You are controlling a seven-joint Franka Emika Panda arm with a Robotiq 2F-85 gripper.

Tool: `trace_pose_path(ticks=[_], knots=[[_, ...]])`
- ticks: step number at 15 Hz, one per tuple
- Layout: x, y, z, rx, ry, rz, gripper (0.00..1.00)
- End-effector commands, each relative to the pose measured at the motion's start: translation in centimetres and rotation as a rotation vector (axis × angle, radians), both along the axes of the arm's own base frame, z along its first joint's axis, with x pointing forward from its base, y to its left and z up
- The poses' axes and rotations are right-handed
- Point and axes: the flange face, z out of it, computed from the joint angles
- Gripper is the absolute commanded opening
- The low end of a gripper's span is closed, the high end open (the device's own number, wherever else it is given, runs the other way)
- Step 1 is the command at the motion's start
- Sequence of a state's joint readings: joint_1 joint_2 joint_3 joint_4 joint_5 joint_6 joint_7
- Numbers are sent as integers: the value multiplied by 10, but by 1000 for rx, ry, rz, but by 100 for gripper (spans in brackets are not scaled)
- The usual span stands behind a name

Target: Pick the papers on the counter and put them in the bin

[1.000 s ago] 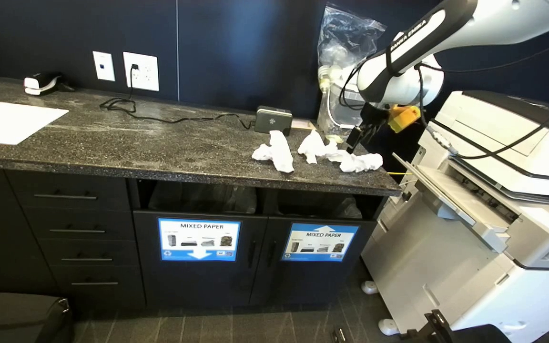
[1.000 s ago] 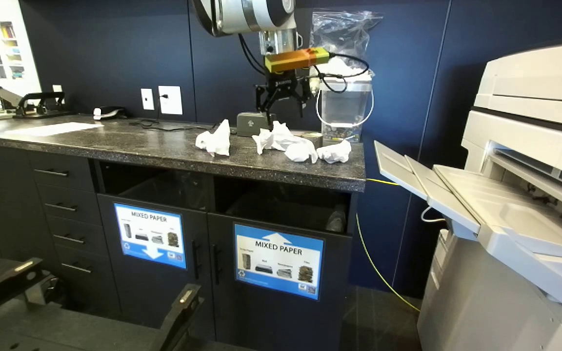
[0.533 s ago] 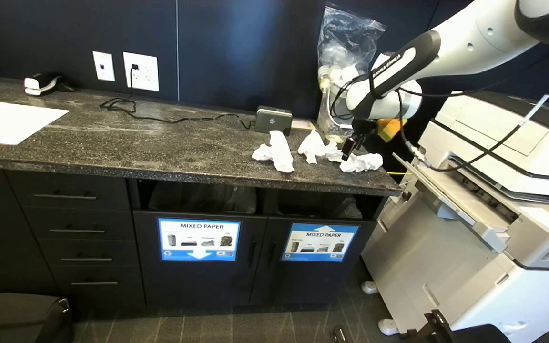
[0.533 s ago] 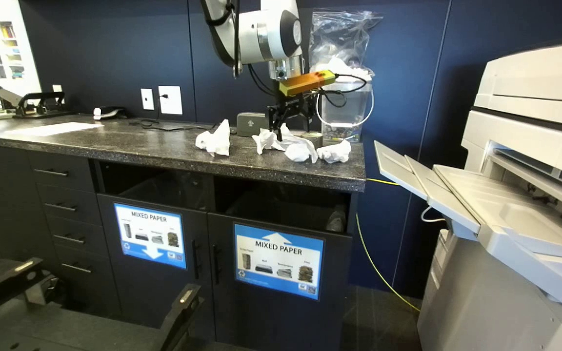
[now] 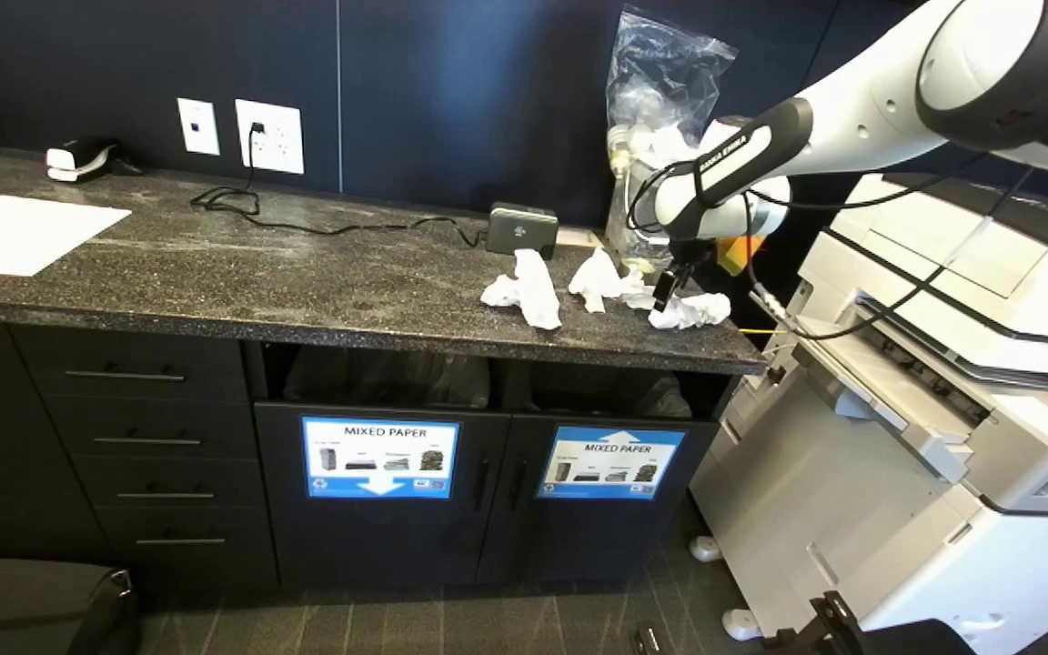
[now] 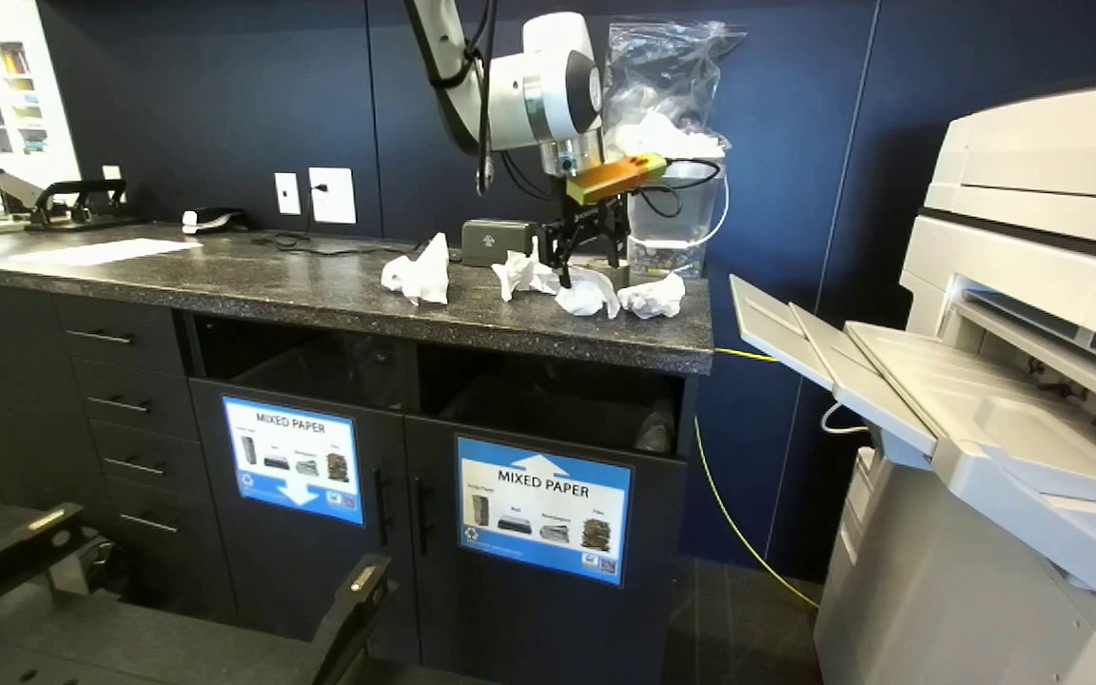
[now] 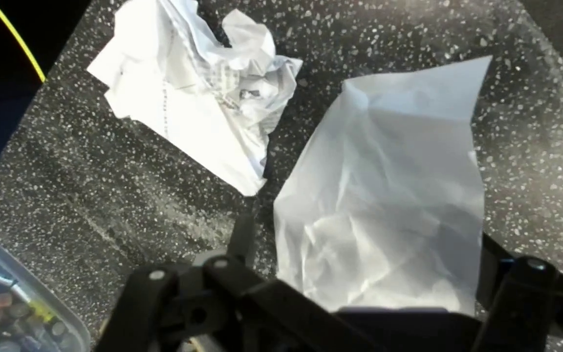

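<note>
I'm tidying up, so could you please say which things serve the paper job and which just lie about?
For the job: crumpled papers, counter, gripper, MIXED PAPER bins.
Lying about: flat white sheet, small grey box, clear plastic bag.

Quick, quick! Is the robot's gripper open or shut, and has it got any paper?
Gripper: open, holding nothing; in the wrist view a paper shows between its jaws, not gripped.

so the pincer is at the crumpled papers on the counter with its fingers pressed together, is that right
Not pressed together: in the wrist view the fingers of the pincer stand apart, one crumpled paper showing between them. The rest is right.
</note>
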State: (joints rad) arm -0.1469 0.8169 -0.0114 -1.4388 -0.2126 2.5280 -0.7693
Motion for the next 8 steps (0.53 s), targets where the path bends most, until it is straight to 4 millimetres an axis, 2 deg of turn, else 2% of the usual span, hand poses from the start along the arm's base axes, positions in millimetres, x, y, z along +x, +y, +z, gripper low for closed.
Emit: trace_pose_path(ticks=[1, 6, 7, 8], knots=[[17, -13, -5, -15, 5, 12, 100], [24, -24, -11, -6, 17, 1, 100], [25, -25, -11, -2, 19, 0, 91], [26, -26, -12, 0, 19, -1, 73]])
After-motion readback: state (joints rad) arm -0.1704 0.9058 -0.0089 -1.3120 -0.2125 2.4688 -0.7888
